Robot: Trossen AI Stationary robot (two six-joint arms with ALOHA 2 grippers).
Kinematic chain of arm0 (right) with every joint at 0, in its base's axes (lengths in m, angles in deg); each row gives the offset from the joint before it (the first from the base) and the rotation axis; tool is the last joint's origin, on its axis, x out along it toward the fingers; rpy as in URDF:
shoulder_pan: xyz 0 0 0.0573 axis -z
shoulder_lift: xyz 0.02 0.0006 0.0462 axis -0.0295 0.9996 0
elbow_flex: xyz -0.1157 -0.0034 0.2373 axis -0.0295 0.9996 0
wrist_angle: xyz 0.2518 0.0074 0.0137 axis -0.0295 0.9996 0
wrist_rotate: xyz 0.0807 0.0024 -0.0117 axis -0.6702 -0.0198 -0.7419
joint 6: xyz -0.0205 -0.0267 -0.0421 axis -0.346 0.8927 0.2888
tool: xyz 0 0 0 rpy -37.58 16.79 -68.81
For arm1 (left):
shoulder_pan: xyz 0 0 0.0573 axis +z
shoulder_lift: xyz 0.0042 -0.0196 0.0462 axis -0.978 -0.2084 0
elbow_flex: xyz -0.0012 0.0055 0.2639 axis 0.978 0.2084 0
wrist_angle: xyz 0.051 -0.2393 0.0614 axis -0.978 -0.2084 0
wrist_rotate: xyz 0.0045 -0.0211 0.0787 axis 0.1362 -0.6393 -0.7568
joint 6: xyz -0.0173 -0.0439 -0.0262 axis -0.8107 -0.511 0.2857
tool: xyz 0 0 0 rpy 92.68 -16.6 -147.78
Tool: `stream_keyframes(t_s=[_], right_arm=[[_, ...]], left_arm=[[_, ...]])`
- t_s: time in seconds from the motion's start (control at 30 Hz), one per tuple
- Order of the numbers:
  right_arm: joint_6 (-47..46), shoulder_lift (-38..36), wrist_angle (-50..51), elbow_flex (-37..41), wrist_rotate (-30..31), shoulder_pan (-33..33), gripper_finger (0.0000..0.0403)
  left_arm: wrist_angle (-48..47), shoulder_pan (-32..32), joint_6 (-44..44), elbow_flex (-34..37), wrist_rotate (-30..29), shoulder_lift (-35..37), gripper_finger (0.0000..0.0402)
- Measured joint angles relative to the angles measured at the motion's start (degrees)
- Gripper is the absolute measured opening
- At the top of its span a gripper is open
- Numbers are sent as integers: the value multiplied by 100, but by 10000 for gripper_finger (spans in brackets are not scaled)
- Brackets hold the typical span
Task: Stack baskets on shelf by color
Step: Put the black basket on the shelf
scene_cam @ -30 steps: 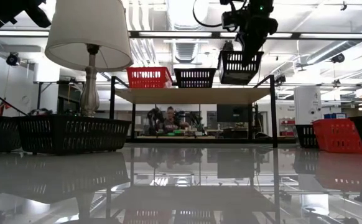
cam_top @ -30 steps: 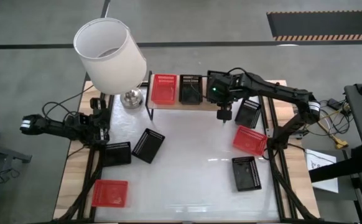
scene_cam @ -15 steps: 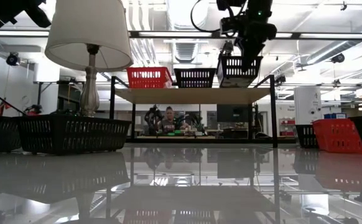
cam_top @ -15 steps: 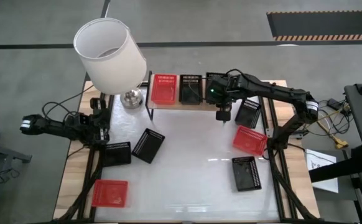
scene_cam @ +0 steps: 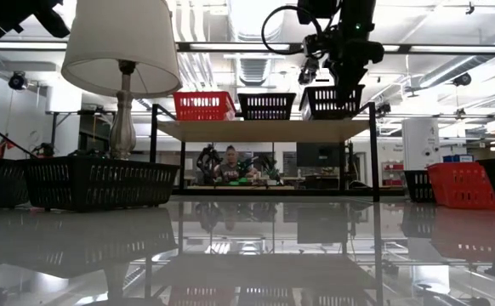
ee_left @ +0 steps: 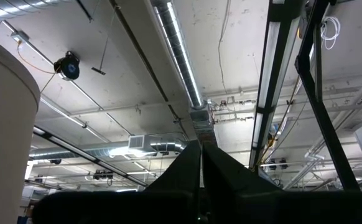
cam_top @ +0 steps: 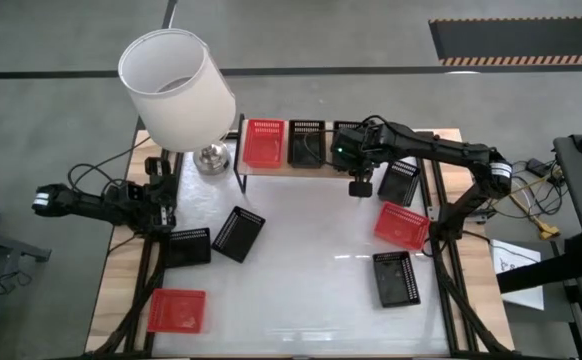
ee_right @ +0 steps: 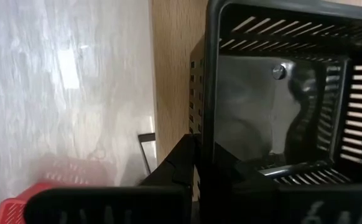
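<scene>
The shelf (scene_cam: 264, 129) stands at the table's far side with a red basket (cam_top: 263, 143) and a black basket (cam_top: 306, 143) sitting on its top by their bases. My right gripper (cam_top: 353, 152) is shut on another black basket (scene_cam: 331, 102) over the shelf's right end, next to the other black one. Whether its base rests on the plank I cannot tell. My left gripper (ee_left: 201, 177) waits at the table's left edge, shut, pointing up at the ceiling and holding nothing. My right gripper pinches one side wall of the black basket (ee_right: 204, 134), one finger (ee_right: 180, 163) outside it and the other (ee_right: 234, 169) inside. The fingers come steeply from above. The basket sits level, open side up, at the height of the shelf top.
A table lamp (cam_top: 178, 90) stands left of the shelf. Loose on the table lie black baskets (cam_top: 238, 233) (cam_top: 188, 246) (cam_top: 395, 277) (cam_top: 401, 180) and red baskets (cam_top: 177, 309) (cam_top: 402, 225). People sit in the room behind the shelf (scene_cam: 230, 163).
My right gripper has sunk with the black basket. The basket hung tilted above the shelf's right end and now sits level at shelf-top height beside the other black one.
</scene>
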Motion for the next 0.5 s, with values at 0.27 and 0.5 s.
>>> stream_keyframes(t_s=[0.27, 0.5], right_arm=[[-116, 0, 3, 0, 67, -1, 35], [-159, 0, 53, 0, 308, 0, 86]], left_arm=[[-2, 0, 0, 0, 0, 0, 0], [-2, 0, 0, 0, 0, 0, 0]])
